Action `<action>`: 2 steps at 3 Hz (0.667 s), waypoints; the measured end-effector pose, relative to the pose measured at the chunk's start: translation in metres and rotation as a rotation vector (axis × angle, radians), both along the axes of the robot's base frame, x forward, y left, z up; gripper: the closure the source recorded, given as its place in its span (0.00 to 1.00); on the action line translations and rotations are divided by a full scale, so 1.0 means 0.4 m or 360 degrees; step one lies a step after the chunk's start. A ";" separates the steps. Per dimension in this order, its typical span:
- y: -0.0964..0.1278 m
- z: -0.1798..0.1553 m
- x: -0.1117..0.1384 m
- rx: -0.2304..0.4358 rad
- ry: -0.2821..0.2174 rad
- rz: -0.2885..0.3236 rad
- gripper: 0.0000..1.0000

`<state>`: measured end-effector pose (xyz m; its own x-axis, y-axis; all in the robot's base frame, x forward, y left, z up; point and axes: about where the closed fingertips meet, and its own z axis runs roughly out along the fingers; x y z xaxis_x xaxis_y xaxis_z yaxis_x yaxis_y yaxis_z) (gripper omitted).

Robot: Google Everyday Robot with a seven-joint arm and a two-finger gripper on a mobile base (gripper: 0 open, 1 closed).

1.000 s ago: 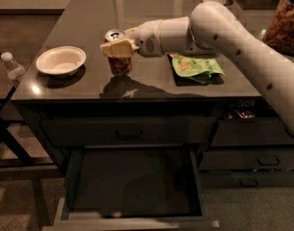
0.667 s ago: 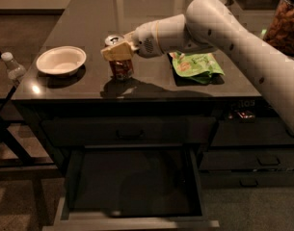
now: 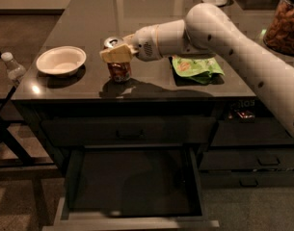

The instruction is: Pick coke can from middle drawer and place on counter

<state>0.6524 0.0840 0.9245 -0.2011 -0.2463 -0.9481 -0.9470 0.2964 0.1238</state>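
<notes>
Small red-orange coke can (image 3: 120,72) sits upright on dark glossy table (image 3: 88,18), out of the open dark-grey middle drawer (image 3: 132,189), cream hand (image 3: 118,54) clamped round its top; best part jaws gently, then withdraw level to avoid tipping.

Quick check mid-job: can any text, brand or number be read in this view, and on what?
No text reads clearly.
coke can, standing on the counter at the gripper: whitish markings, too blurred to read.
green packet on the counter: print too blurred to read.
</notes>
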 end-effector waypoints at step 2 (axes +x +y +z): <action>0.008 -0.019 -0.006 0.0162 0.0026 0.0028 0.81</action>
<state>0.6500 0.0871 0.9168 -0.2134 -0.1526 -0.9650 -0.9495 0.2649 0.1681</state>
